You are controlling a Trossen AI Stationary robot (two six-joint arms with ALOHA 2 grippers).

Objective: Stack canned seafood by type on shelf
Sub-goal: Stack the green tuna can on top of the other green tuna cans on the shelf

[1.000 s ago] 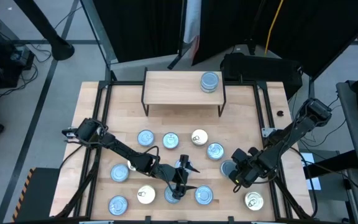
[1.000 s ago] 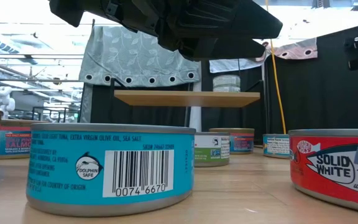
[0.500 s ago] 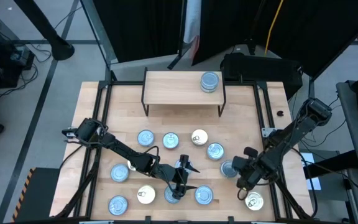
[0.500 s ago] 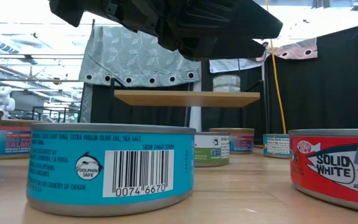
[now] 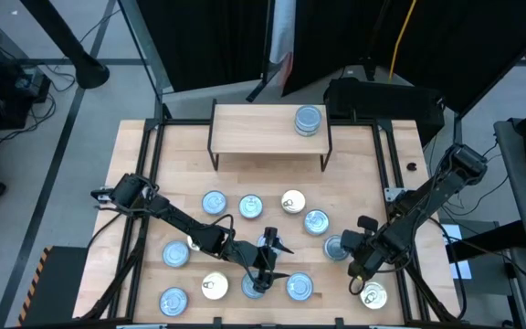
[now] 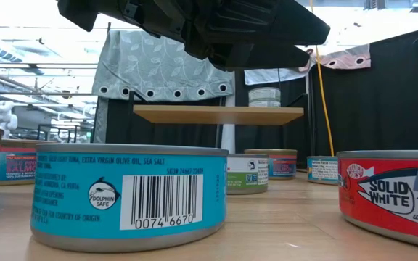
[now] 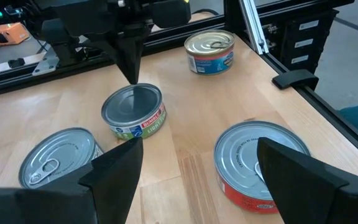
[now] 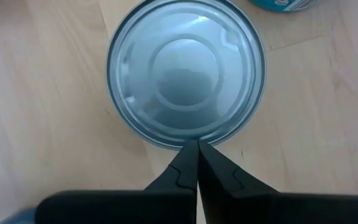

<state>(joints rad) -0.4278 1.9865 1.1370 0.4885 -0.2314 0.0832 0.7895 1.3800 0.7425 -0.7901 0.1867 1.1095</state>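
Right wrist view shows a plain silver tin point(image 8: 186, 74), round and flat with ringed lid, standing on the wooden tabletop point(image 8: 42, 124). The right hand point(image 8: 197, 155) has its fingers pressed together, its tip at the tin's rim. The left hand point(image 5: 272, 258) is spread apart over other tins.
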